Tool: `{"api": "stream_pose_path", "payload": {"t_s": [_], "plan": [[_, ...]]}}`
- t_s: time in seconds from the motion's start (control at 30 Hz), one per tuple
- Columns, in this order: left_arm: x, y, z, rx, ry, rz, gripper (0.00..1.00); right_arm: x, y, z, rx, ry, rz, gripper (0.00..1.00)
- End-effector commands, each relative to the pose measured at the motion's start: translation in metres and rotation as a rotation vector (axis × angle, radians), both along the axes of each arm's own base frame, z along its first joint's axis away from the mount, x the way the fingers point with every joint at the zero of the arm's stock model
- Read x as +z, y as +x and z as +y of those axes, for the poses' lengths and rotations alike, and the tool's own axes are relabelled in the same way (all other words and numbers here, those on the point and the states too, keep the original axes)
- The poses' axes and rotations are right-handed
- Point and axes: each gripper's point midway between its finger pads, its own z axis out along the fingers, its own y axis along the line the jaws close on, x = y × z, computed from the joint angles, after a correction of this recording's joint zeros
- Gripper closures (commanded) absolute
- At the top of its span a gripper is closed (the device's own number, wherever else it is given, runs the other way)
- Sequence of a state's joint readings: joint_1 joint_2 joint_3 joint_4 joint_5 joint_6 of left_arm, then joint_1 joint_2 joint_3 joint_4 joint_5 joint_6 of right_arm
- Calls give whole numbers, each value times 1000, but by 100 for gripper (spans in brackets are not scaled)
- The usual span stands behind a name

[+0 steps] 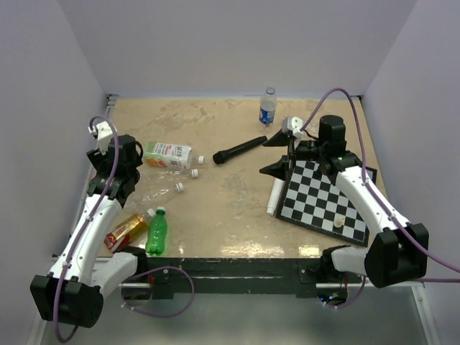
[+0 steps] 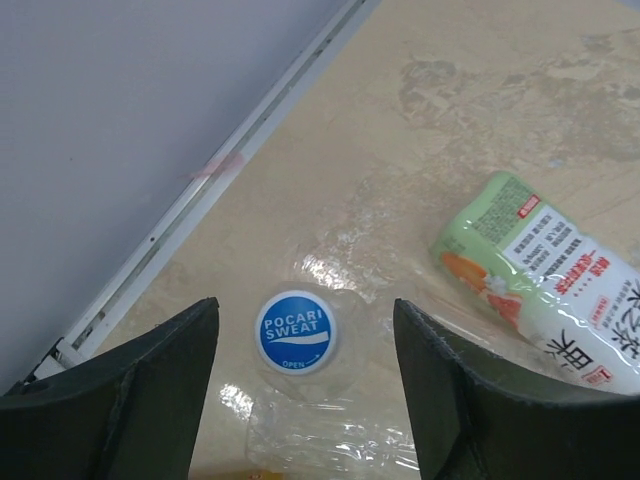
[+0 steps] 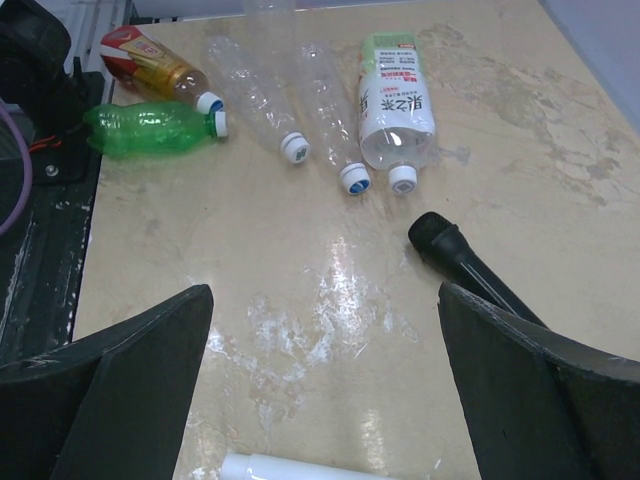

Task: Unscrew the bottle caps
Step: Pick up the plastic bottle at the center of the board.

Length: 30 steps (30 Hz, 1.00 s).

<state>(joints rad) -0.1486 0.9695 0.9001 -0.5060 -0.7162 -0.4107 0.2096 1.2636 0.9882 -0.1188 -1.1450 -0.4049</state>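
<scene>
A blue cap (image 2: 296, 331) printed POCARI SWEAT faces the left wrist camera on top of a clear crinkled bottle (image 2: 330, 430). It sits between the fingers of my left gripper (image 2: 305, 312), which is open and not touching it. In the top view my left gripper (image 1: 128, 162) hangs over that spot and hides the cap. My right gripper (image 3: 325, 295) is open over bare table, seen in the top view (image 1: 277, 154) beside the chessboard. Two clear bottles lie with white caps (image 3: 294, 147) (image 3: 354, 178). The green bottle (image 1: 157, 231) lies near the front edge. The Pepsi bottle (image 1: 267, 108) stands upright at the back.
A white-and-green labelled container (image 1: 167, 154) lies next to the left gripper. An amber bottle (image 1: 126, 230) lies beside the green one. A black microphone (image 1: 239, 150) and a white tube (image 1: 275, 196) lie mid-table. A chessboard (image 1: 327, 194) with a piece (image 1: 338, 223) is at the right.
</scene>
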Motion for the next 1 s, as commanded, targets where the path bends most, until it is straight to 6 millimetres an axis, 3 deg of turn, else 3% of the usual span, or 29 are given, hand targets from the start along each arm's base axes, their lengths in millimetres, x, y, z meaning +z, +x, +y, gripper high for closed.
{"api": "stream_pose_path", "payload": {"t_s": [0.0, 0.1, 0.3, 0.4, 0.5, 0.6, 0.67, 0.73, 0.83, 0.9, 0.97], "plan": [[-14, -1, 15, 79, -19, -8, 29, 13, -1, 4, 29, 9, -34, 2], [-17, 0, 18, 82, -26, -12, 43, 12, -1, 4, 26, 7, -33, 2], [-5, -7, 25, 100, 20, -27, 88, 11, 0, 4, 25, 4, -30, 2], [15, -13, 30, 96, 63, -57, 99, 9, 1, 4, 25, 2, -23, 2], [53, -17, 32, 65, 111, -124, 100, 6, 1, 5, 28, -2, -14, 2], [84, -15, 22, -30, 132, -169, 100, 0, 2, 6, 37, -18, -17, 2], [99, -7, 1, -176, 122, -193, 100, -4, 1, 8, 50, -38, -29, 2], [111, 4, -34, -387, 87, -232, 100, -10, -1, 11, 72, -68, -57, 2], [125, 11, -116, -830, -35, -293, 100, -22, -12, 20, 139, -135, -134, 2], [136, 0, -173, -1107, -163, -348, 100, -29, -18, 26, 178, -185, -190, 2], [148, -11, -217, -1270, -274, -401, 100, -30, -22, 33, 204, -215, -248, 2]]}}
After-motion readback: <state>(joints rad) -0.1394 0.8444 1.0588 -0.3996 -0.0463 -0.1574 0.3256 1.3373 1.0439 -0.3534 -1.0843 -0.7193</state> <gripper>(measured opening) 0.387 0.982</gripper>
